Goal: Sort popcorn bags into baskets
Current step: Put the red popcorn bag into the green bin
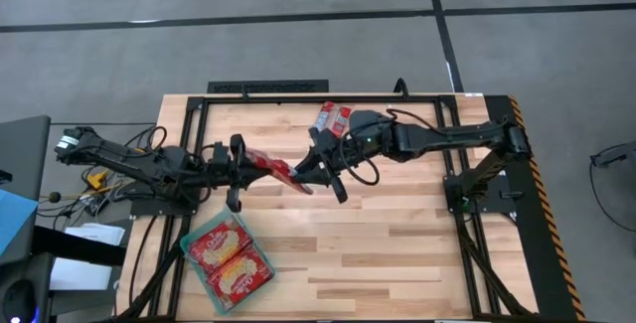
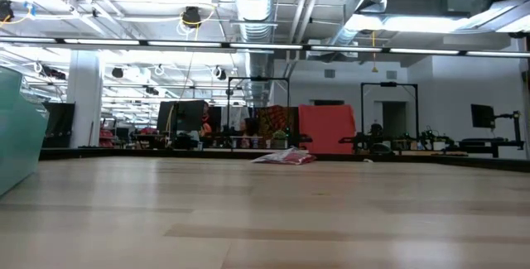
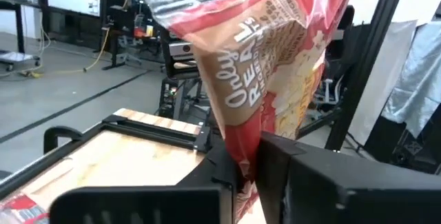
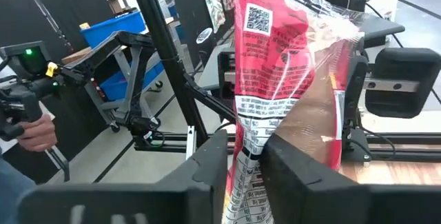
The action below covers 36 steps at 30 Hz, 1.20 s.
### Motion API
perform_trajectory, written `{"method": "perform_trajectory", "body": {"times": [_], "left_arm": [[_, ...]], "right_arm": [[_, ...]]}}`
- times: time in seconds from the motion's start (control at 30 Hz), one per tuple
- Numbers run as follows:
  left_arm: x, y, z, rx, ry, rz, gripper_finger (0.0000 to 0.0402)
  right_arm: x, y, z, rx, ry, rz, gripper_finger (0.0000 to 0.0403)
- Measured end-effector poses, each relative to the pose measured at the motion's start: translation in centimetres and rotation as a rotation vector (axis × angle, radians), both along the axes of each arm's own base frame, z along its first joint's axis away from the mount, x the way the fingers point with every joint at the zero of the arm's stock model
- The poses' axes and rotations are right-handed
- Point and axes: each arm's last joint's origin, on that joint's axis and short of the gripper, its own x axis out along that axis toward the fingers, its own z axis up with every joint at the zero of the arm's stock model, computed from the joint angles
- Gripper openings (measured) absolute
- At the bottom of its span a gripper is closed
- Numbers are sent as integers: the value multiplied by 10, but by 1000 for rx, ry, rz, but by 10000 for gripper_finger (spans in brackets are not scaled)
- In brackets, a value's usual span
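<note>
A red popcorn bag (image 1: 281, 170) hangs in the air above the table's middle, between my two grippers. My left gripper (image 1: 250, 161) reaches in from the left and is shut on the bag's left end (image 3: 269, 65). My right gripper (image 1: 312, 172) comes level from the right, its fingers slightly parted on either side of the bag's other end (image 4: 282, 58). Two squarish bags lie flat in the teal basket (image 1: 185, 242) at the near left. One more popcorn bag lies on the table at the far middle, also seen in the low view (image 2: 286, 157). My left gripper pinches the bag's near edge (image 3: 242, 156) between its two fingers, coming level from the table's left. The bag is lifted clear of the table and stands out beyond the fingers toward the right arm. My right gripper has the bag's printed end (image 4: 247, 156) between its fingers (image 4: 213, 162); whether they touch it, I cannot tell.
A black frame (image 1: 298, 92) runs along the table's far and side edges. The basket's wall (image 2: 16, 128) shows at the left of the low view. A person's hand (image 4: 34, 131) holds a controller beyond the table. Bare wood lies at the near right.
</note>
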Motion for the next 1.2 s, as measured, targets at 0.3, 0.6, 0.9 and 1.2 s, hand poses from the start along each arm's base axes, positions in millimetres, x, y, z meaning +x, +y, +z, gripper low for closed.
{"method": "perform_trajectory", "body": {"times": [0.3,0.6,0.9,1.2], "left_arm": [[-22,7,-15,-349,163,21,7],[-52,-4,-45,-986,547,-206,5],[-57,-44,-49,-1232,869,-305,4],[-49,-87,-64,-1140,1258,-178,7]], "right_arm": [[-52,-25,31,-36,77,-56,172],[-100,-25,50,-84,146,-151,179],[-111,-15,44,-125,243,-156,164],[-96,-4,29,-135,316,-111,165]]}}
